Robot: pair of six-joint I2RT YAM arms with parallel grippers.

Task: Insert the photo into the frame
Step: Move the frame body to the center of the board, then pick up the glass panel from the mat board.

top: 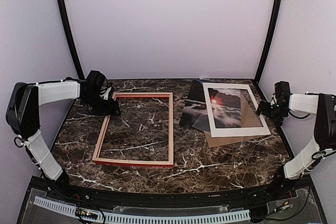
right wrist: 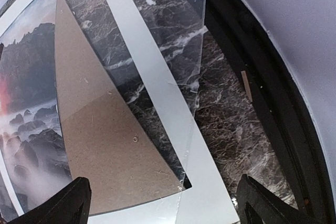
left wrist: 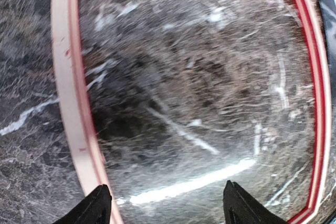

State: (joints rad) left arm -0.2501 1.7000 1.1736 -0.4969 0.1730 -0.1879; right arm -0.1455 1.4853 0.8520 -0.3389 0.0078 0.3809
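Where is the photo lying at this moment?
In the top view, the photo lies on the right half of the table, partly under the white mat board, right of the frame.

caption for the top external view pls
Empty frame lies pale side up on the marble table, the photo under a white mat to its right.

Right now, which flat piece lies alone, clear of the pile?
The red frame, alone at left; the photo, white mat, brown board and clear sheet all overlap at right.

No legible text -- the views seem blurred.
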